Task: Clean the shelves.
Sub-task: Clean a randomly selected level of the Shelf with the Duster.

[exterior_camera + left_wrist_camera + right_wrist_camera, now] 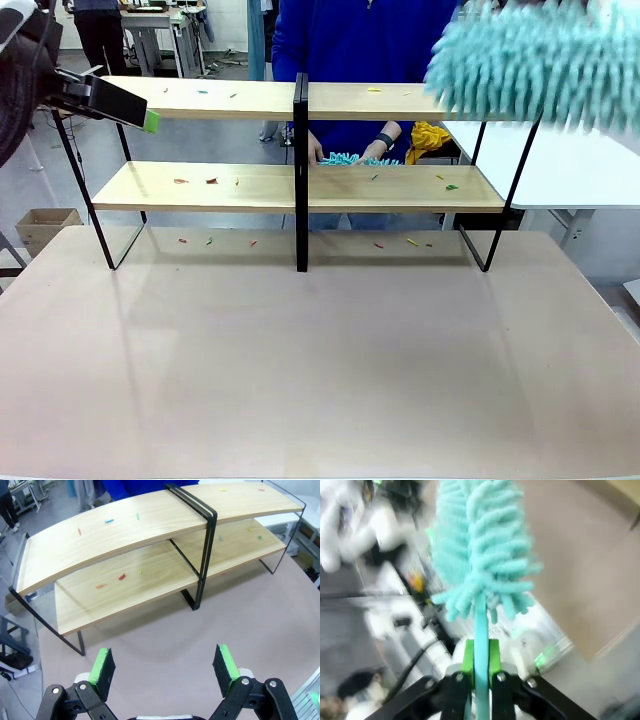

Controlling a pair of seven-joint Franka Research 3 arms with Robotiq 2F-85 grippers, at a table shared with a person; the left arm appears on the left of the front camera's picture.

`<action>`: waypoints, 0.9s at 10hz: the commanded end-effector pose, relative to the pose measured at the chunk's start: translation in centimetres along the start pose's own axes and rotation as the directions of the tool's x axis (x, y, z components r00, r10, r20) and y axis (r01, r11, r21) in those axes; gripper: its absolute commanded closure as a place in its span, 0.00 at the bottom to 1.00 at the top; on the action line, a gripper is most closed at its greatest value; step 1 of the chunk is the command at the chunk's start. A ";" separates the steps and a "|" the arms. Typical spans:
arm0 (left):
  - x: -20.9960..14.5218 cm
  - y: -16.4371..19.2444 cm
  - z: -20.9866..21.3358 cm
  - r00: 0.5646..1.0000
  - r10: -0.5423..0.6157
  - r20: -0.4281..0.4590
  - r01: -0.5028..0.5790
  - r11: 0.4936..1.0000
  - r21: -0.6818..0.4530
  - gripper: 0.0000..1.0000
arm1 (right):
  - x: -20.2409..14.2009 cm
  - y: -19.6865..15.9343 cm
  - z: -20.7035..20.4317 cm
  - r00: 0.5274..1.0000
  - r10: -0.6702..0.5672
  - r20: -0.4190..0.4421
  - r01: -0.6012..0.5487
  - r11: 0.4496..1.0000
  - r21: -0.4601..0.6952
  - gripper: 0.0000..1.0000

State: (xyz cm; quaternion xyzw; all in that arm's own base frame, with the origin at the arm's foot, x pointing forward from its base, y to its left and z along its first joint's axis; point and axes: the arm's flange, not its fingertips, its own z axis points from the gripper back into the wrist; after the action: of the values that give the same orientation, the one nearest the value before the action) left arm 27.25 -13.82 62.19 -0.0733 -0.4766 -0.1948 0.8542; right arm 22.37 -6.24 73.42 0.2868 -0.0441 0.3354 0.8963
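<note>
The shelves (270, 188) stand across the far part of the table (320, 380); their long axis runs from the robot's left to its right, split midway by the upright (300, 170). Coloured scraps (211, 181) lie on the top board (250, 98), on the lower board (430, 190) and on the table under the shelves.

The right gripper (480, 656) is clamped tight on the thin handle (480, 625) of a teal duster (530, 55); the handle runs straight out along the fingers, so the fluffy head leads the wrist. In the front view that head hangs, smeared by blur, above and just in front of the right end of the top board. Judged from this, the right arm is the nearer one to the right half of the shelves; a sweep would have to run along the board's length, toward the upright or out over the right end.

The left gripper (165, 664) is spread wide with nothing between its pads; it sits up beside the left end of the top board, looking down the shelves' length from that end.

Behind the shelves a person's hand (377, 150) holds a second duster (348, 159) just beyond the lower board's back edge, just right of the upright; one risk, I judge, is the two dusters meeting if the robot drops to that board.
</note>
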 end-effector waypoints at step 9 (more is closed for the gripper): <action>0.0 0.1 0.0 1.000 0.001 0.000 -0.001 1.000 -0.001 0.00 | -0.9 -2.7 -0.2 0.997 -0.077 -0.015 0.077 0.996 0.039 0.87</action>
State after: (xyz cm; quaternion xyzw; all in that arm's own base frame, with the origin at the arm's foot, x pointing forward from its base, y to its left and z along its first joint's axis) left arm 27.24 -13.82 62.20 -0.0732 -0.4767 -0.1948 0.8541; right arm 24.03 -7.62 71.87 0.3083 -0.0324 0.3042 0.9008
